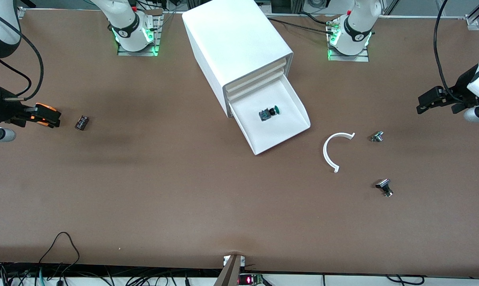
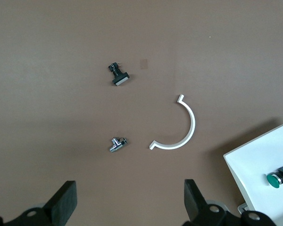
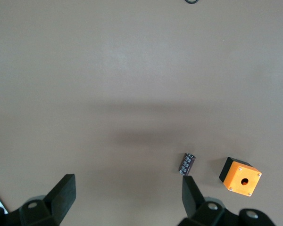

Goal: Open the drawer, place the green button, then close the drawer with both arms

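Note:
The lowest drawer point(image 1: 287, 131) of the white cabinet point(image 1: 235, 39) is pulled out. The button point(image 1: 269, 113), with its green cap and dark body, lies on its side in the drawer. The left wrist view shows the button point(image 2: 278, 178) near the middle of the drawer point(image 2: 252, 172). My left gripper point(image 1: 422, 104) is open and empty, up over the left arm's end of the table, and the left wrist view point(image 2: 128, 188) shows bare table between its fingers. My right gripper point(image 1: 53, 118) is open and empty over the right arm's end point(image 3: 128, 182).
A white C-shaped piece point(image 1: 331, 153) and two small black-and-silver knobs point(image 1: 377, 136) point(image 1: 384, 186) lie between the drawer and the left arm's end. A small dark cylinder point(image 1: 82, 122) and an orange cube with a hole point(image 3: 240, 176) lie under the right gripper.

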Robot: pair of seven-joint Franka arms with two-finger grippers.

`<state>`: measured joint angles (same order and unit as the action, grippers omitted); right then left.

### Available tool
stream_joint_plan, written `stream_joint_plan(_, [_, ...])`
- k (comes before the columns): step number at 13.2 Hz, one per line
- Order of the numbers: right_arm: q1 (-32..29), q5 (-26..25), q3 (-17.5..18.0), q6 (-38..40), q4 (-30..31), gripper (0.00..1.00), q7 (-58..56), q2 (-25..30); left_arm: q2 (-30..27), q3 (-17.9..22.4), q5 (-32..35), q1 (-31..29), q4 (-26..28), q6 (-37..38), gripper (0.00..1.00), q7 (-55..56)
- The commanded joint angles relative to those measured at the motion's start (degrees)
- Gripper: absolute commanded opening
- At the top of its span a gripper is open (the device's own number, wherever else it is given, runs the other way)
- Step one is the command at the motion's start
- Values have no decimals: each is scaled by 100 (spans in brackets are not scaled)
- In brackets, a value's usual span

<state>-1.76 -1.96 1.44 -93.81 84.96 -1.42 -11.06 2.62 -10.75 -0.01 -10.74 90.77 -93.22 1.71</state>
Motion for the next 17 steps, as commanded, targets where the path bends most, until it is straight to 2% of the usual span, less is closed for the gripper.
stream_joint_plan(1, [-26,21,6,29,38,100,-68,104,81,3,-34,11,-192,137,100,23])
stream_joint_plan(7, [-17,-58,14,-163,617,100,-60,446,634,-6,45,37,-359,94,100,-338])
stream_joint_plan(9, [-26,-58,6,-461,960,100,-68,666,1220,-6,264,116,-385,111,100,-347])
stream_joint_plan(11, [-26,-58,6,-480,970,100,-68,675,1329,11,239,108,-385,94,100,-486])
stream_joint_plan(13, [-26,-50,-3,-472,970,100,-68,667,1451,-15,159,151,-359,93,100,-592])
stream_joint_plan(15, [-26,-58,-3,-489,944,100,-68,658,1679,-85,-347,248,-368,59,100,-470])
stream_joint_plan(17, [-26,-58,-3,-480,935,100,-68,649,1908,-94,-622,450,-280,-335,100,272])
